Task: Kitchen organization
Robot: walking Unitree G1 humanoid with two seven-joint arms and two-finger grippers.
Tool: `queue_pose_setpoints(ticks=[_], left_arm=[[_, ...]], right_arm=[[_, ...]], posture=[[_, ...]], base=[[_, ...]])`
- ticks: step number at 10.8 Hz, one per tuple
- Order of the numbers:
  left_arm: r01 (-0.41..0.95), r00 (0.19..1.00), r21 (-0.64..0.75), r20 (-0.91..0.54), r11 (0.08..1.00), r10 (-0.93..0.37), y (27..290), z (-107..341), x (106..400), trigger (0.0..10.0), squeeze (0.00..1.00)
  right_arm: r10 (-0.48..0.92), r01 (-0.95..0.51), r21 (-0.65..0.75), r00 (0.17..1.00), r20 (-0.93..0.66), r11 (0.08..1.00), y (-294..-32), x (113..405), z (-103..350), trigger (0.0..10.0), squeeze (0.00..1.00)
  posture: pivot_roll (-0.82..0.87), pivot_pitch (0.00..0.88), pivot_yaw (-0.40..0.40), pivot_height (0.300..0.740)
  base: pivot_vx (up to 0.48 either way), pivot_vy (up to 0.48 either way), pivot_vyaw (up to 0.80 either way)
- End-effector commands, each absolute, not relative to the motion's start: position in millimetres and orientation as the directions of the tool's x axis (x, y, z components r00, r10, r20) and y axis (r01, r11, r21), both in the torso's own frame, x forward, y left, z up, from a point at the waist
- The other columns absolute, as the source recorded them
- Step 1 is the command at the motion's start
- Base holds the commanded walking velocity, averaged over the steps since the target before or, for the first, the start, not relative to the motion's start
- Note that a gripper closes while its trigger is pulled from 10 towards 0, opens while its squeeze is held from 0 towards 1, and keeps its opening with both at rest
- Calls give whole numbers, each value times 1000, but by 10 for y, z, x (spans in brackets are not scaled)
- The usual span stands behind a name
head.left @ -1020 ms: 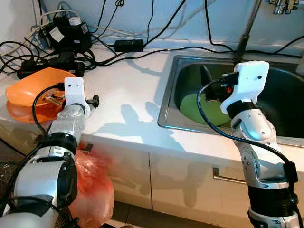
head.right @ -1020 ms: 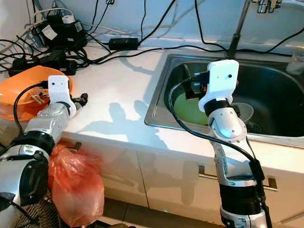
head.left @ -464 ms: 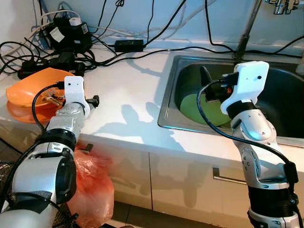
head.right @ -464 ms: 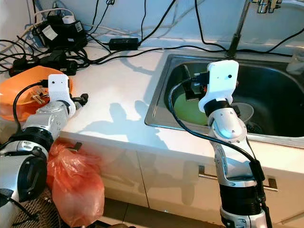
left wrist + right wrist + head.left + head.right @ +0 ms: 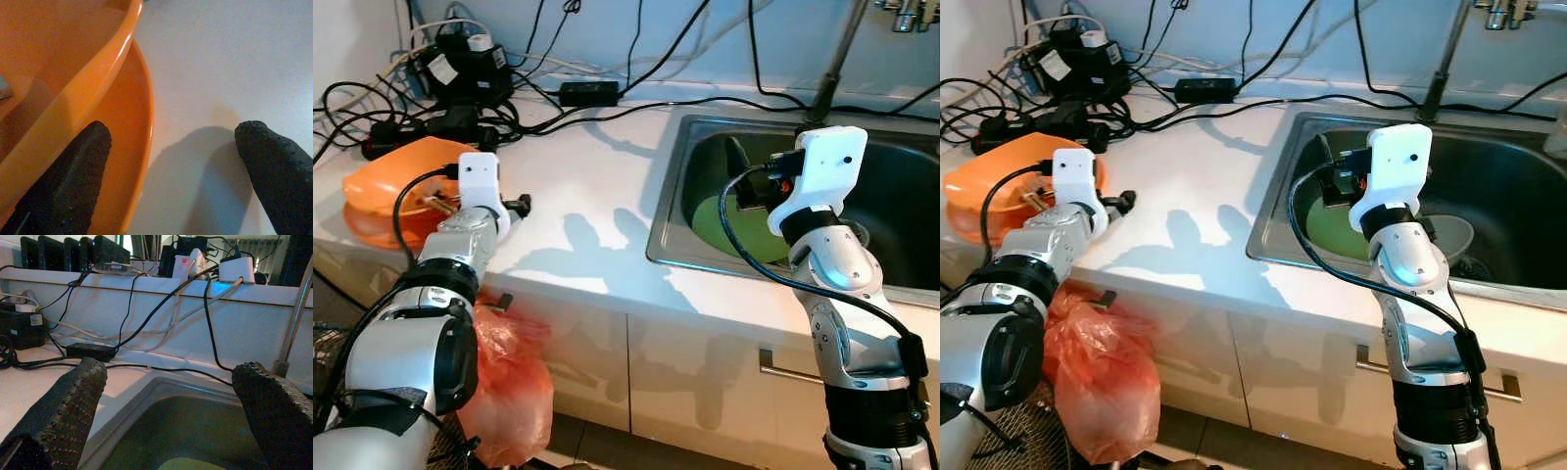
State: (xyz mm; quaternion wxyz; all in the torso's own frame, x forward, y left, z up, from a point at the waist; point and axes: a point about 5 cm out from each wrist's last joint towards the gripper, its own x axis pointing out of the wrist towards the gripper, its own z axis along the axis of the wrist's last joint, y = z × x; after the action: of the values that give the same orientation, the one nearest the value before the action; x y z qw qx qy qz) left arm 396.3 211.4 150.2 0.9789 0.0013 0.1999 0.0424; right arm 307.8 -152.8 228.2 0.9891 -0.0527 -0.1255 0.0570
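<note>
Stacked orange plastic bowls (image 5: 396, 186), glossy and shallow, sit at the left edge of the white countertop (image 5: 592, 186), in the middle left of the head views. The left gripper (image 5: 171, 171) hovers at their rim with its two black fingers spread wide: one finger (image 5: 68, 176) lies over the lower orange rim, the other (image 5: 274, 171) over bare counter (contact with the plastic cannot be confirmed). Nothing is held between them.

In the right half of the frame the stainless steel sink (image 5: 671, 211) holds a round green plate (image 5: 724, 220) on its floor, with a pale small bowl (image 5: 1449, 235) beside it near the drain. The right gripper (image 5: 166, 396) is raised above the sink's near edge, fingers apart and empty, pointing toward the back wall. A tangle of black power cables and adapters (image 5: 460, 93) fills the upper left, just behind the bowls. A red-orange plastic bag (image 5: 509, 387) hangs below the counter edge at lower left.

Probable step: closing on the bowl rim. Risks, as judged: the smooth, curved rim could slip from a shallow pinch; only the lower bowl might be caught, so the upper one slides off; a push instead of a grip could shove the stack off the nearby counter edge or into the cables.
</note>
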Motion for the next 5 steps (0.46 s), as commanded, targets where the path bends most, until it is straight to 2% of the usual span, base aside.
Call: queue_pose_setpoints(ticks=[1,5], left_arm=[[-45,869,-39,-494,998,20,1986,1261,3885,10000,0],[48,874,-60,-480,997,-71,1690,1315,3942,10000,0]], right_arm=[[116,-90,-113,962,246,989,-1541,3061,2303,10000,0],[112,-86,-114,962,248,990,-1550,3054,2307,10000,0]], posture=[[-39,0,71,740],[-44,0,75,740]], base=[[0,0,0],[0,0,0]])
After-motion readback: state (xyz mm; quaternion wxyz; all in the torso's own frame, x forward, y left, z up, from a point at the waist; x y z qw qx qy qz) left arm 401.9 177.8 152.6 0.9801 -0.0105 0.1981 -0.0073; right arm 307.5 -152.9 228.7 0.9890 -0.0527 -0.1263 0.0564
